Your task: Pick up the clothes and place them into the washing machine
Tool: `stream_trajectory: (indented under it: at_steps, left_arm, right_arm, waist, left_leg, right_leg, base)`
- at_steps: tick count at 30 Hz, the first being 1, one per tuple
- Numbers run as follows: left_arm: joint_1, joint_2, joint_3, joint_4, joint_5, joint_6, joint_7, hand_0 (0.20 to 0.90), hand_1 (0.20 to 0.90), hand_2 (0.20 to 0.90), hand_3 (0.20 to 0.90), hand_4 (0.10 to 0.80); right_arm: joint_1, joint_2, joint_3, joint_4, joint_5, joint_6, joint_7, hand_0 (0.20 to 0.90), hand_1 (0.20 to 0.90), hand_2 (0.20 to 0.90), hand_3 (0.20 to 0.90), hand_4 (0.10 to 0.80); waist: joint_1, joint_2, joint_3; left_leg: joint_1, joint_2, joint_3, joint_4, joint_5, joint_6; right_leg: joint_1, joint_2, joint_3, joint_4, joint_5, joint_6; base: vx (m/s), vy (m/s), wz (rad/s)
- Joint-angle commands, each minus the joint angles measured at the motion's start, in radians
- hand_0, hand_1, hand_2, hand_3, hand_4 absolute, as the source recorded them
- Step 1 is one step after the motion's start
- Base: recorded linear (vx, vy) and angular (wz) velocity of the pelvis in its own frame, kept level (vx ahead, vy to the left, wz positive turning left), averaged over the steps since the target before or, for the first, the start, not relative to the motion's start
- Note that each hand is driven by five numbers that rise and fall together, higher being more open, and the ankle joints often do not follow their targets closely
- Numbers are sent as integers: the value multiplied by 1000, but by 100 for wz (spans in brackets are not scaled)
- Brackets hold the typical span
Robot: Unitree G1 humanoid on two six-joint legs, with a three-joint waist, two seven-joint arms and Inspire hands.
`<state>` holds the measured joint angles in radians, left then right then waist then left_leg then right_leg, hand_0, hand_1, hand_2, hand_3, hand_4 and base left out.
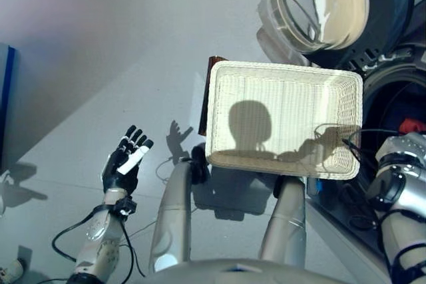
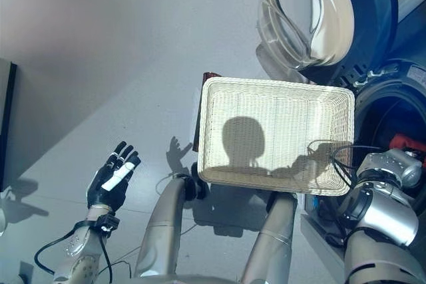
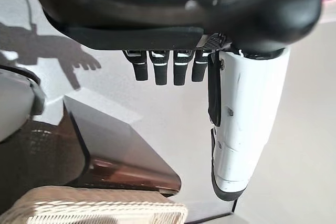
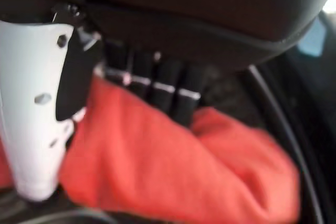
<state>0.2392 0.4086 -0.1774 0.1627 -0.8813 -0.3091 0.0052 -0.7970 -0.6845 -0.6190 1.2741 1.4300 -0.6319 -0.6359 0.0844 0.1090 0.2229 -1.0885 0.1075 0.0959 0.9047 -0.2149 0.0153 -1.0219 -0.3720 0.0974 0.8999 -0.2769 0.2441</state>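
In the left eye view, the woven cream rectangular basket (image 1: pixel 285 119) sits in the middle of the frame with nothing in it. The left hand (image 1: pixel 124 161) hangs at lower left over bare floor, fingers straight and spread, well apart from everything. At upper right the washing machine's round glass door (image 1: pixel 318 6) stands swung open, and below it the dark drum opening (image 1: pixel 394 101) shows a scrap of red cloth (image 1: pixel 413 125) at the right edge.

The right eye view shows the same layout; the right arm reaches into the drum at the right edge, its hand hidden inside, beside the red cloth.

The left wrist view confirms the left hand holds nothing, with a brown glossy stand (image 3: pixel 123 153) under the basket's rim.

In the right wrist view the right hand (image 4: pixel 152 85) lies against the red garment, which fills the frame below the fingers and spreads across it. Whether the fingers pinch it or have let go, I cannot tell. The cloth sits directly under the right hand, far from the left.
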Motion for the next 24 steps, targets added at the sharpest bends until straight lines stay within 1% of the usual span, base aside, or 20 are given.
stream_trajectory:
  at_steps: [1,4,7,8,9,10,11,12,13,15,16,18,19,21,24]
  left_arm:
    - [-6,31,52,-64,-18,-75,9,900,900,900,900,800]
    - [-7,22,51,-54,-21,-76,14,900,900,900,900,800]
    - [-18,12,50,-44,-28,-78,18,900,900,900,900,800]
    - [-21,13,50,-42,-27,-79,18,900,900,900,900,800]
    - [-22,11,50,-38,-26,-80,16,900,900,900,900,800]
    - [-23,5,49,-37,-28,-81,14,900,900,900,900,800]
    - [-24,4,52,-32,-27,-82,13,900,900,900,900,800]
    - [-24,3,54,-28,-28,-85,12,900,900,900,900,800]
    - [-25,2,55,-23,-26,-86,8,900,900,900,900,800]
    - [-25,-3,60,-16,-24,-93,1,900,900,900,900,800]
    - [-27,-1,66,-13,-24,-96,-3,900,900,900,900,800]
    - [-30,-3,66,-9,-26,-100,-12,900,900,900,900,800]
    - [-34,-5,70,-2,-25,-101,-16,900,900,900,900,800]
    - [-34,-7,74,2,-23,-104,-17,900,900,900,900,800]
    - [-38,-18,80,15,-15,-107,-24,900,900,900,900,800]
  right_arm:
    - [-6,-54,72,7,-66,-69,22,900,900,900,900,800]
    - [-2,1,76,-6,-53,-77,44,900,900,900,900,800]
    - [6,74,75,-29,-32,-83,72,900,900,900,900,800]
    - [5,95,81,-34,-32,-85,76,900,900,900,900,800]
    - [9,114,86,-41,-37,-79,81,900,900,900,900,800]
    - [16,138,92,-46,-44,-72,88,900,900,900,900,800]
    - [22,150,99,-48,-57,-60,92,900,900,900,900,800]
    - [32,161,111,-48,-76,-46,94,900,900,900,900,800]
    - [37,172,127,-43,-100,-23,99,900,900,900,900,800]
    - [45,194,146,-49,-125,1,117,900,900,900,900,800]
    - [49,206,170,-47,-152,12,125,900,900,900,900,800]
    - [60,235,196,-64,-170,31,154,900,900,900,900,800]
    - [65,253,223,-75,-192,42,169,900,900,900,900,800]
    - [75,276,244,-88,-215,51,177,900,900,900,900,800]
    - [101,328,301,-123,-264,69,207,900,900,900,900,800]
  waist:
    - [-3,1,-35]
    - [-1,2,-35]
    - [-1,0,-30]
    - [-1,-1,-29]
    - [0,0,-26]
    - [0,1,-18]
    - [1,0,-22]
    - [0,-1,-14]
    - [3,-3,-14]
    - [4,-6,-11]
    - [6,-9,-15]
    - [6,-14,-11]
    - [7,-22,-6]
    - [4,-27,-1]
    - [6,-43,-5]
  left_leg:
    - [91,40,-85,-49,-58,-107]
    - [94,40,-84,-45,-65,-107]
    - [98,39,-81,-47,-63,-107]
    - [100,37,-79,-56,-53,-105]
    - [103,38,-79,-55,-58,-106]
    - [95,34,-75,-62,-30,-102]
    - [106,35,-79,-64,-51,-106]
    - [100,32,-78,-74,-22,-102]
    - [107,30,-79,-86,-14,-102]
    - [119,28,-79,-105,-4,-102]
    - [138,27,-82,-116,-18,-106]
    - [163,24,-82,-152,-4,-107]
    - [173,19,-78,-187,36,-105]
    - [195,16,-79,-207,43,-105]
    - [251,8,-81,-274,72,-109]
  right_leg:
    - [2,-2,14,-85,110,-69]
    - [3,0,13,-76,100,-70]
    - [10,2,10,-79,102,-73]
    - [13,2,9,-90,113,-74]
    - [18,2,8,-89,108,-73]
    - [14,1,5,-103,136,-78]
    - [27,3,5,-99,114,-73]
    - [25,0,2,-115,142,-78]
    - [33,0,0,-125,149,-77]
    - [52,0,-8,-145,159,-75]
    - [73,1,-11,-153,145,-69]
    - [101,3,-20,-183,156,-67]
    - [120,3,-28,-226,196,-68]
    - [146,2,-37,-248,205,-66]
    - [213,2,-58,-325,238,-60]
  base:
    - [0,0,0]
    - [0,0,0]
    - [-13,4,0]
    - [0,0,0]
    - [-130,17,-2]
    - [0,0,0]
    - [-130,10,-1]
    - [0,0,0]
    - [-121,11,2]
    - [39,-7,1]
    - [84,-15,3]
    - [-12,-1,3]
    - [-95,-8,5]
    - [-37,-15,7]
    - [38,-23,7]
